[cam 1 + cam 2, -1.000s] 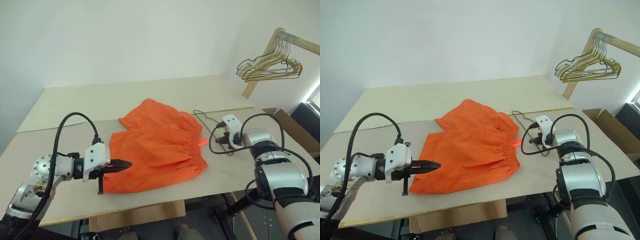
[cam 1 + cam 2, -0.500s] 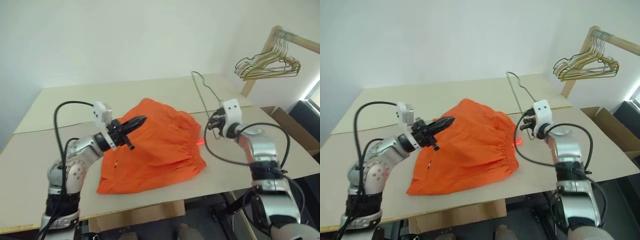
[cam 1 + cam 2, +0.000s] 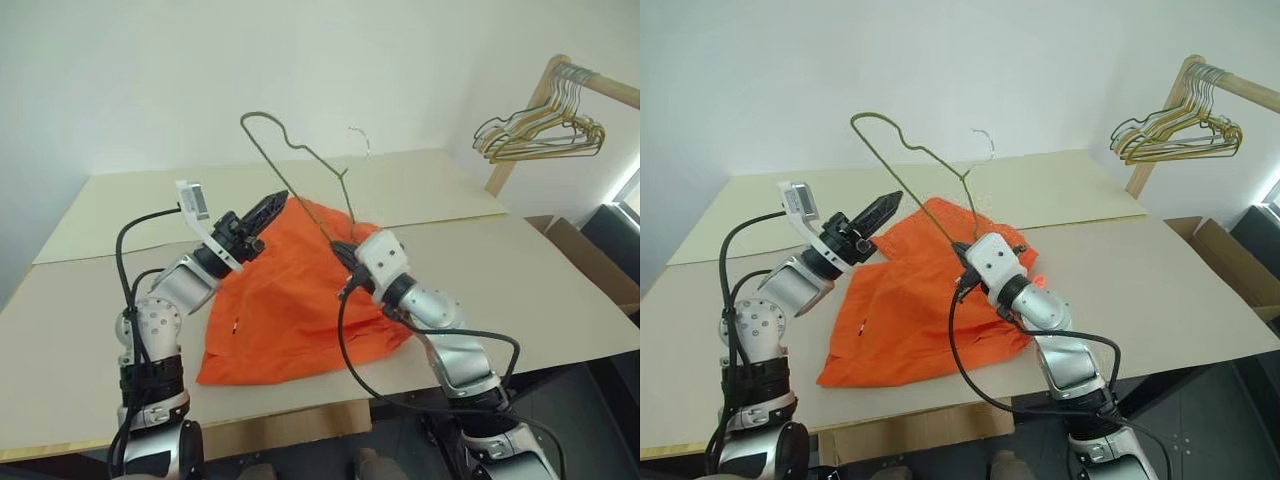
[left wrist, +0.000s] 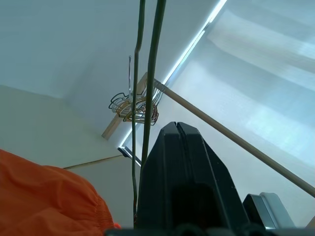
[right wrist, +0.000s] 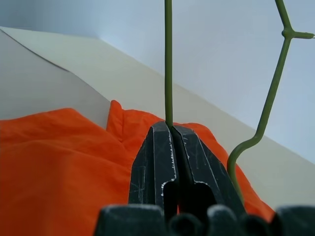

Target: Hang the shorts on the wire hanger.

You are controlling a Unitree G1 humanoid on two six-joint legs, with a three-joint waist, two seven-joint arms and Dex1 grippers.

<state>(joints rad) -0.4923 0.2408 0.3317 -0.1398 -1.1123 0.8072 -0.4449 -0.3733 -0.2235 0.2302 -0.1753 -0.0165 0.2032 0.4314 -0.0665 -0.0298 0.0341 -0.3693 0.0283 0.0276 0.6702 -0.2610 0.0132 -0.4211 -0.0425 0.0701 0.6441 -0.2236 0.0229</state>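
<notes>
Above the desk [image 3: 520,270] both arms now stand raised, where a second ago they lay low at either side of the shorts [image 3: 290,310]. The wire hanger [image 3: 300,170], which lay flat on the desk beside the right tool back then, is now lifted upright over the garment, its hook high against the wall. The shorts themselves still lie flat at the near-left edge, much as they did earlier.

The left arm rises from a bent elbow, its forearm slanting up and to the right, so that the left tool [image 3: 272,207] points upward over the far-left part of the shorts. Its two black fingers are pressed together with no gap, and I cannot tell whether any cloth is caught between them. In the left wrist view the closed fingers [image 4: 179,162] point up past the two thin strands of the hanger, which run just beside them.

The right arm has swung in across the desk; its forearm slants up and to the left, and the right tool [image 3: 345,250] sits over the middle of the shorts. In the right wrist view its fingers [image 5: 162,157] are clamped tight on the green wire, which stands straight up from the tips, with the orange cloth lying just below and behind.

Well to the right of both tools, a cluster of gold and dark hangers [image 3: 540,135] hangs from a wooden rail [image 3: 590,85].
</notes>
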